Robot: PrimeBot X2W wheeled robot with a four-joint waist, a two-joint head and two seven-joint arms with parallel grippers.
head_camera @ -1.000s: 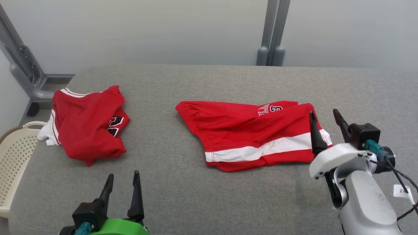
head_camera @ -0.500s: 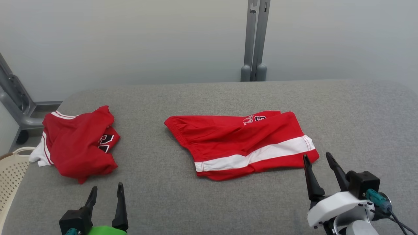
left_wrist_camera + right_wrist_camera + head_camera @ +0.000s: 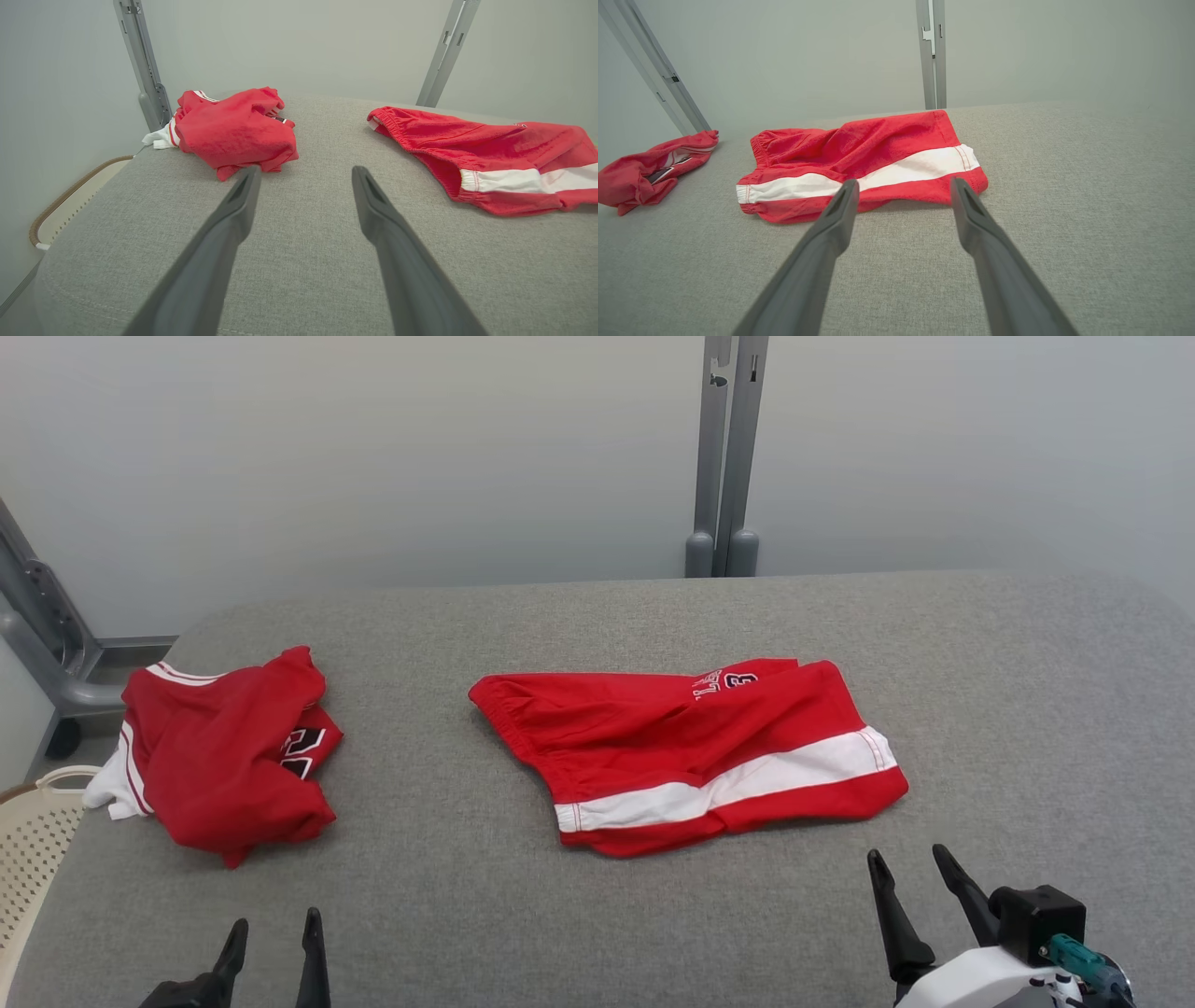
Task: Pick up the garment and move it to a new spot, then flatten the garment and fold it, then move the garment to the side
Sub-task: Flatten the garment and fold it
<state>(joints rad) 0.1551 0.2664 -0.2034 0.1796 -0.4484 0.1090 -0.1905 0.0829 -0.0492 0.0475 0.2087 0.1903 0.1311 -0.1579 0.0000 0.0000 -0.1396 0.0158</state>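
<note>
Folded shorts (image 3: 686, 751) laid just ahead of right gripper (image 3: 906, 852); it and left gripper (image 3: 275, 918) spread wide, empty, likely readied for sideways move.

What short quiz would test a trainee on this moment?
1. True or false: the right gripper is shut on the striped shorts.
2. What stands by the left edge of the grey table? A. a pale basket B. a chair C. a bucket
3. How many red garments lie on the table?

Key: 1 false, its fingers are spread and short of the shorts. 2 A. 3 two, the shorts and a crumpled garment.
</note>
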